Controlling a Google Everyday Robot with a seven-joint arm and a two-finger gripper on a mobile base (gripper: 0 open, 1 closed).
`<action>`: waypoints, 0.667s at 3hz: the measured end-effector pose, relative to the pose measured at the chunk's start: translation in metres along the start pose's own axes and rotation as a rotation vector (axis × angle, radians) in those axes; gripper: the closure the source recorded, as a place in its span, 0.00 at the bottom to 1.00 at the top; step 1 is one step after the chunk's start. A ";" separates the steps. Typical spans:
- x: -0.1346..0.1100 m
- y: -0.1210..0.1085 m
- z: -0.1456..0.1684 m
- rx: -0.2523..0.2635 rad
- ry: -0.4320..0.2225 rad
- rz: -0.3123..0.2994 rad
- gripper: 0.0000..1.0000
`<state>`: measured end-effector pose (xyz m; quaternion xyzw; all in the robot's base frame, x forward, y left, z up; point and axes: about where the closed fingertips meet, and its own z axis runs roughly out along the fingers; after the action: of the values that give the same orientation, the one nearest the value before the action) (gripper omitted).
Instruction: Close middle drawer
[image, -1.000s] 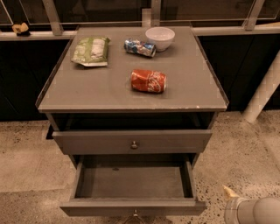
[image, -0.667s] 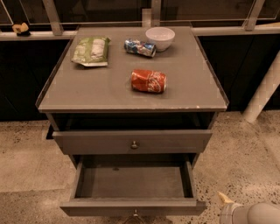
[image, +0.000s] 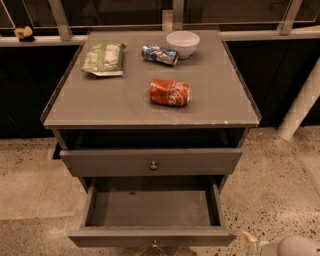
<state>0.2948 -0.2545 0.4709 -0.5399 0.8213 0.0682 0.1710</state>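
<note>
The middle drawer (image: 150, 207) is pulled far out past the front edge of the bench (image: 125, 100). The gripper (image: 251, 244) is low down near the front right corner, beside the drawer's front. I cannot tell if it is squeezed tight or loose.

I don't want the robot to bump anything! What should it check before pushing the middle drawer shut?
1. Middle drawer pulled out, ready to push: ok.
2. Nothing seen inside it to jam: ok.
3. Gripper lined up with drawer front: not ok, it sits off at the lower right.
4. Top drawer out of the way: ok.
5. Red can on its side will stay put: cannot tell.
</note>
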 end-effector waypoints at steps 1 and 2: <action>0.008 0.005 0.017 -0.041 -0.015 0.013 0.00; 0.018 0.012 0.031 -0.081 0.014 0.024 0.00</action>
<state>0.2838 -0.2554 0.4344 -0.5369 0.8256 0.0997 0.1422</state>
